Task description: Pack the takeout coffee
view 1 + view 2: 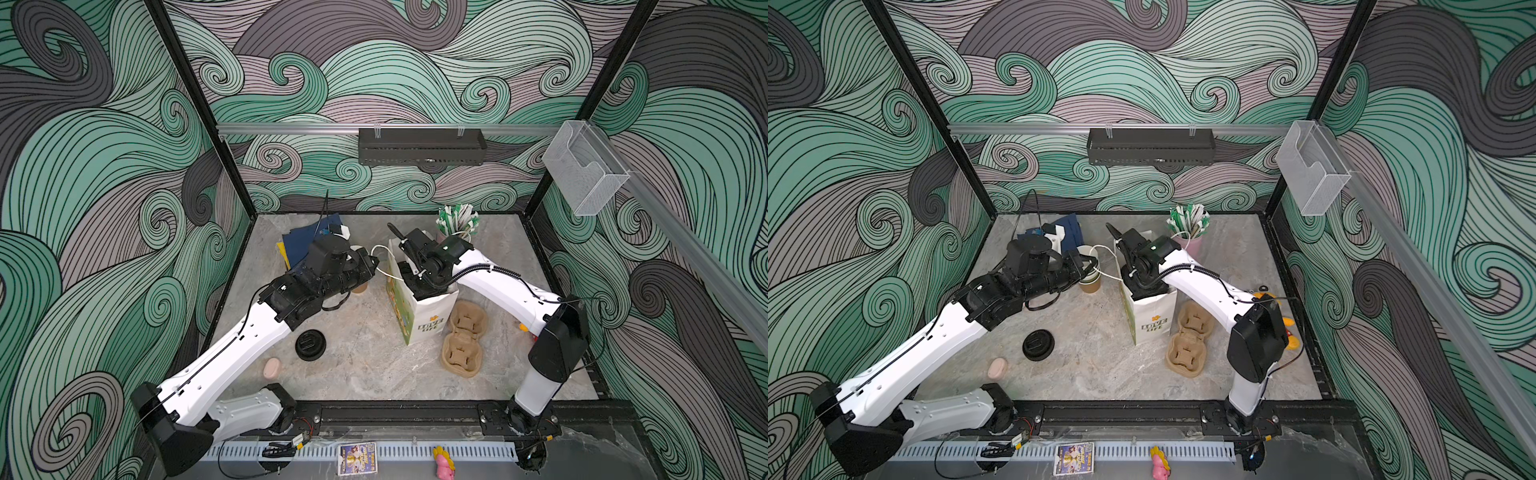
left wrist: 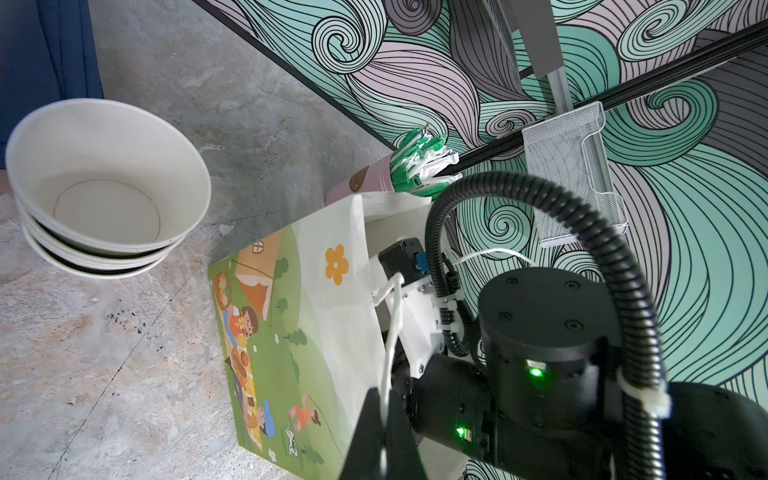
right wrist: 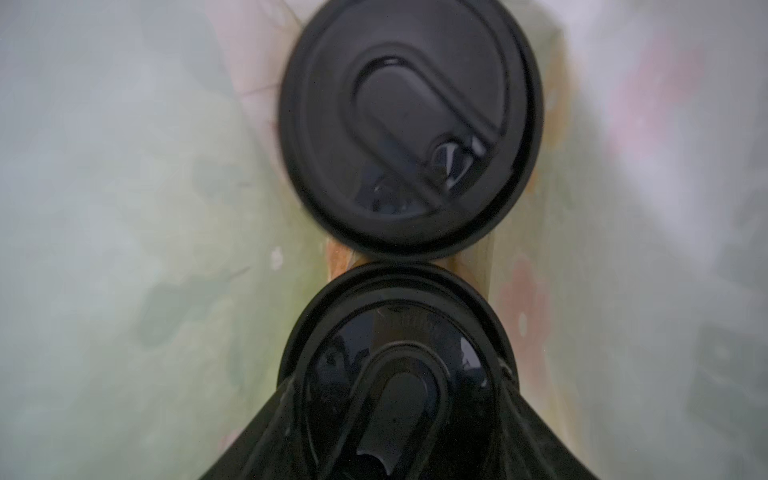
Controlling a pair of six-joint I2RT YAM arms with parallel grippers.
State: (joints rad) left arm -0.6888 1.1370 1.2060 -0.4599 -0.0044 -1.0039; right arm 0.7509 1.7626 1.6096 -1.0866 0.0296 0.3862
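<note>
Inside the paper bag (image 1: 428, 320) (image 1: 1152, 322) the right wrist view shows two black sip lids of the takeout coffee, rim to rim. One lidded cup (image 3: 411, 124) stands free. The other lidded cup (image 3: 399, 328) sits between the fingers of my right gripper (image 3: 397, 382), which is shut on it. In both top views that gripper is hidden down in the bag's mouth. My left gripper (image 2: 384, 419) (image 1: 374, 264) is shut on the bag's white string handle (image 2: 392, 332), at the bag's left top edge. The cups' olive-green sides are hidden.
A stack of empty paper cups (image 2: 108, 178) (image 1: 1090, 270) stands just left of the bag. A loose black lid (image 1: 310, 344) and a pink round object (image 1: 272, 368) lie front left. The brown carrier (image 1: 463, 338) lies right of the bag, the pink straw cup (image 1: 1187, 226) behind it.
</note>
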